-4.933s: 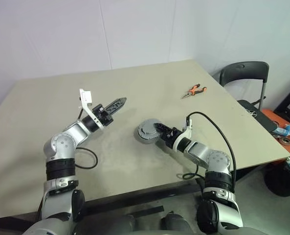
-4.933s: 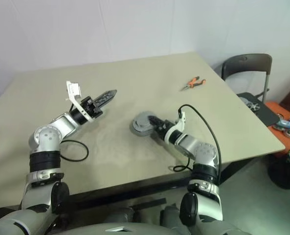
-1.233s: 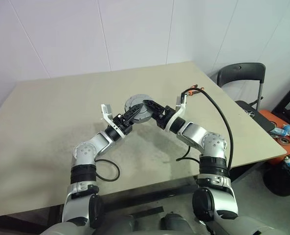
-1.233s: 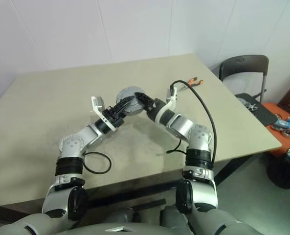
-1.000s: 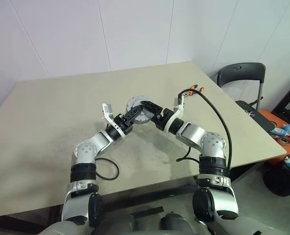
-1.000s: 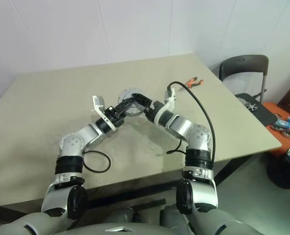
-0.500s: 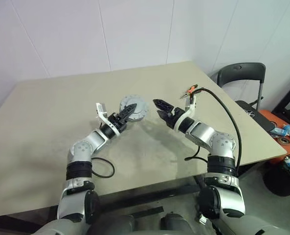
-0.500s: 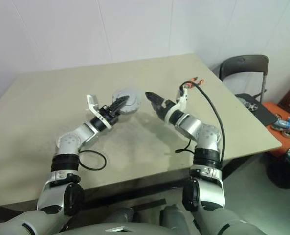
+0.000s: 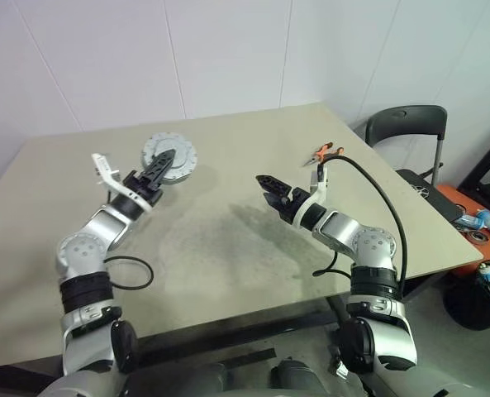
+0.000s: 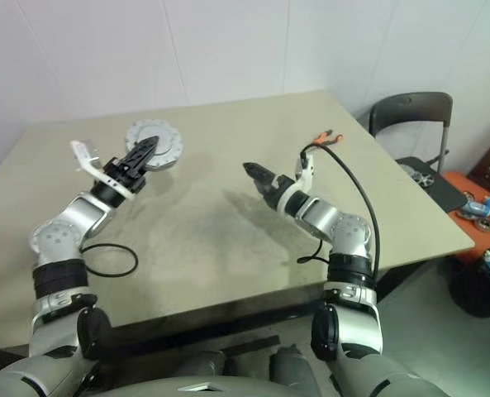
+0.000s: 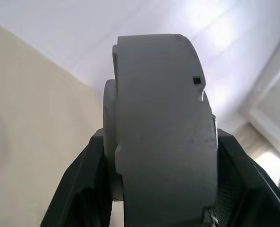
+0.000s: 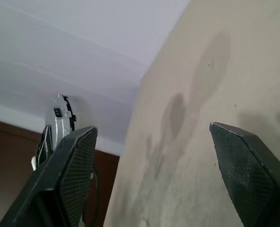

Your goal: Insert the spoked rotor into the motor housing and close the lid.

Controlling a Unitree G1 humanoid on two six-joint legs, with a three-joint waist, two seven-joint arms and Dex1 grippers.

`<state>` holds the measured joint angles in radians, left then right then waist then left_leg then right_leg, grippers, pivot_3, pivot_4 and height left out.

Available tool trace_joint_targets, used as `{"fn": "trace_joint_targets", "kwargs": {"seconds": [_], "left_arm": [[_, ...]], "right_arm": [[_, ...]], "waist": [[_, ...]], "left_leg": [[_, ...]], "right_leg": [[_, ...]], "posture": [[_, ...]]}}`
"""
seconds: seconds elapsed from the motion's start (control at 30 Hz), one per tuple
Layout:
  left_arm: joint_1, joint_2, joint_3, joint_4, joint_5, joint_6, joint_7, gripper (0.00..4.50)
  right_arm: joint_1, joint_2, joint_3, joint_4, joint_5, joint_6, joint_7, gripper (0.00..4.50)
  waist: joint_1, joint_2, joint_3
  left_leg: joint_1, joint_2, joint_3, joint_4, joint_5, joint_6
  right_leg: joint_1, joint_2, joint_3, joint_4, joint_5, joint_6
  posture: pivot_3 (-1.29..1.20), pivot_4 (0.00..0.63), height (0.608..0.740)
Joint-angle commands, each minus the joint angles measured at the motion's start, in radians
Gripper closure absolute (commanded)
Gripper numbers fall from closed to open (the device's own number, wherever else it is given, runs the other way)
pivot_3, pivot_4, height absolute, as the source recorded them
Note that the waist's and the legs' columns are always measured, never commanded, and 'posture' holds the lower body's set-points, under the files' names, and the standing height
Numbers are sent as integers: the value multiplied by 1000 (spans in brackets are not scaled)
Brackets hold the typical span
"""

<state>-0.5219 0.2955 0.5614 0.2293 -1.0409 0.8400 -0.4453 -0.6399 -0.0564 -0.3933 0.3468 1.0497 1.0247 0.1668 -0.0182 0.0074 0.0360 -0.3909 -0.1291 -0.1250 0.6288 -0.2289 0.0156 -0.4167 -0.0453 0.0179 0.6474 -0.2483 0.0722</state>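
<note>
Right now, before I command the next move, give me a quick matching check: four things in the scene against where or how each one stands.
Things:
1. left hand
2. right hand
3. pliers
4. chair

States:
A. lying on the table's far right part
B. open, holding nothing
C. off the table's right edge
D. shut on the closed motor housing, raised

Pairs: 1-D, 2-B, 3-A, 4-C

Big beige table (image 9: 228, 240) with a flat top, set against a plain white wall (image 9: 228, 58). Small pliers with orange handles (image 9: 325, 151) near the far right edge of the table. Black folding chair (image 9: 406, 128) just past the right corner. Orange box (image 9: 476, 211) on the floor further right, with white and blue bottles (image 9: 486, 222) on it.
</note>
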Motion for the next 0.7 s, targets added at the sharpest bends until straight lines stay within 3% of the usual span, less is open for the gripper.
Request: {"fn": "trace_joint_targets", "kwargs": {"seconds": [0.03,0.33,0.7], "left_arm": [[5,30,46,-84,-53,-14,17,2016],[18,10,40,-51,-24,-49,33,2016],[-5,79,18,153,159,-230,17,2016]], "right_arm": [[-54,-4,23,11,-15,7,34,539],[-50,-9,24,13,-46,19,42,539],[-4,-5,9,-29,-52,22,9,539]], "waist": [[1,0,0],[5,-2,0],[2,-2,0]], "left_leg": [[0,0,0,0,0,0],[0,0,0,1,0,0],[0,0,2,-1,0,0]], "right_leg": [[0,0,0,0,0,0],[0,0,0,-1,0,0],[-2,0,2,0,0,0]], "posture": [[0,0,740],[0,0,740],[0,0,740]]}}
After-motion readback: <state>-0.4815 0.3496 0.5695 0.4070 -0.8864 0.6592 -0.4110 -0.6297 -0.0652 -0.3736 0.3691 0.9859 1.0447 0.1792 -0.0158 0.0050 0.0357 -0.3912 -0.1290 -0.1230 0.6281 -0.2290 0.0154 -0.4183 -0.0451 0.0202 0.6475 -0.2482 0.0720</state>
